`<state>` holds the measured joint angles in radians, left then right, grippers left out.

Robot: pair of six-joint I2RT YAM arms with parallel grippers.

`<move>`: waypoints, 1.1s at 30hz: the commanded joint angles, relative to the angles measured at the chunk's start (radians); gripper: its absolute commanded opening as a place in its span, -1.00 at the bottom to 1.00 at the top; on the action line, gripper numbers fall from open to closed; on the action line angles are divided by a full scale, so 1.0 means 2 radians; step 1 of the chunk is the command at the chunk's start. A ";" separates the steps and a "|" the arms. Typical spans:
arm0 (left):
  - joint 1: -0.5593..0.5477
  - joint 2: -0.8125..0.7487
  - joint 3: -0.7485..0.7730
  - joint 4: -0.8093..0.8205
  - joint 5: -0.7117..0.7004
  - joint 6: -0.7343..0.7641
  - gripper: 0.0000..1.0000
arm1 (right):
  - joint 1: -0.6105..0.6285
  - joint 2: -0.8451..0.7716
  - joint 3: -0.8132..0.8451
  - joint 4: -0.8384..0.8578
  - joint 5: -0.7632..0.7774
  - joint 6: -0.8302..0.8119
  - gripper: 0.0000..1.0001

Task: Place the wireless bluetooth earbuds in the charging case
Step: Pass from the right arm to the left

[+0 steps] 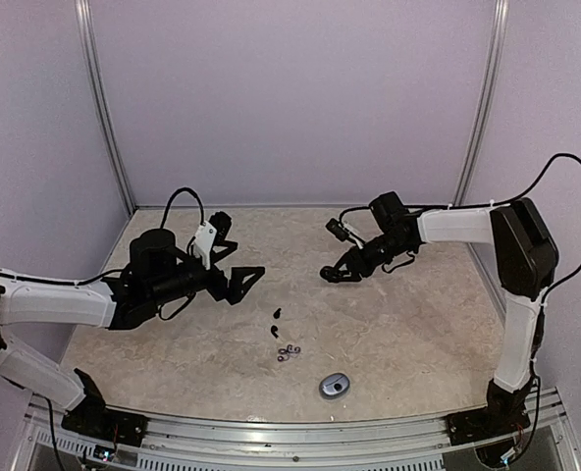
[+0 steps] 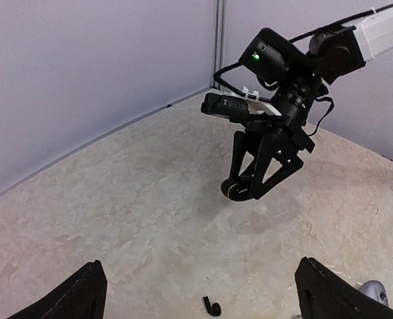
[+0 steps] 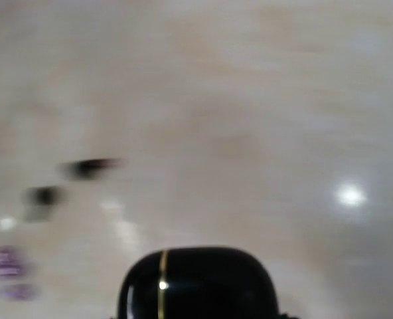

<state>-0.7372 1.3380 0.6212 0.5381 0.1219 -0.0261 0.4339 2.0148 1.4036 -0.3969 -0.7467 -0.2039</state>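
Two glossy black earbuds [image 1: 275,322] and two shiny purple earbuds [image 1: 289,352] lie on the table's near middle. My right gripper [image 1: 336,274] is shut on a black charging case [image 2: 239,189] with a gold seam and holds it above the table. The case fills the bottom of the right wrist view [image 3: 200,282], where the black buds [image 3: 89,167] and purple buds [image 3: 7,262] are blurred at the left. My left gripper [image 1: 247,284] is open and empty, above and left of the buds. One black bud [image 2: 212,307] lies between its fingers [image 2: 83,296] in the left wrist view.
A grey oval case [image 1: 334,385] lies shut near the front edge, right of the purple buds; its edge shows in the left wrist view [image 2: 372,290]. Lilac walls with metal posts [image 1: 102,108] enclose the marble-patterned table [image 1: 418,334].
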 commanded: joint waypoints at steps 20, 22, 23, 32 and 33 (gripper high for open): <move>-0.178 0.028 0.107 -0.219 0.048 0.354 0.48 | 0.142 -0.162 -0.156 0.020 -0.202 0.209 -0.32; -0.188 0.035 0.112 -0.224 0.045 0.361 0.42 | 0.145 -0.165 -0.160 0.025 -0.206 0.215 -0.33; -0.191 0.039 0.115 -0.224 0.042 0.364 0.39 | 0.146 -0.165 -0.161 0.027 -0.208 0.219 -0.33; -0.213 0.067 0.125 -0.206 -0.003 0.391 0.13 | 0.158 -0.161 -0.177 0.049 -0.217 0.231 -0.33; -0.213 0.069 0.126 -0.205 -0.007 0.394 0.11 | 0.159 -0.162 -0.178 0.054 -0.218 0.234 -0.33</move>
<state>-1.1488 1.4544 0.8448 0.1062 0.1551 0.7177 0.7334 1.7138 1.0676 -0.3412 -1.1461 0.2340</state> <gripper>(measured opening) 0.576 0.464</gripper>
